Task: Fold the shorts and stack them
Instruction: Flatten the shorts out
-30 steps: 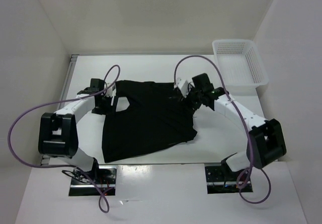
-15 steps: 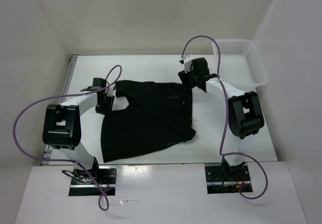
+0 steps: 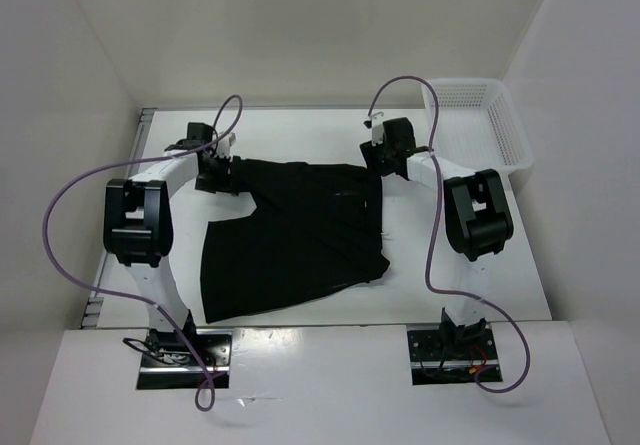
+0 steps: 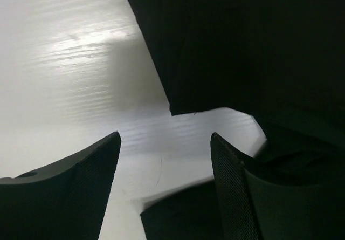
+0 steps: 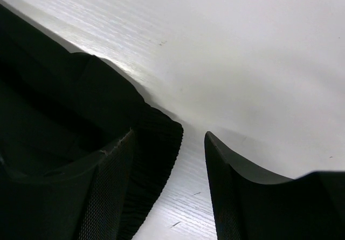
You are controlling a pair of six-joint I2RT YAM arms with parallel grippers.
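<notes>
Shorts (image 3: 295,235): you have one black pair lying flat on the table (image 3: 450,255); your left gripper (image 4: 164,137) and right gripper (image 5: 170,134) sit at its two far corners, jaws apart, clamping nothing; one white basket (image 3: 478,83) stands far right.

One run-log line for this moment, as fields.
shorts: spread on table, unfolded | left tool: open, at far-left corner | right tool: open, at far-right corner | held: nothing

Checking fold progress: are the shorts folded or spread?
Spread: the shorts lie flat and wide on the table, no tidy fold visible.
</notes>
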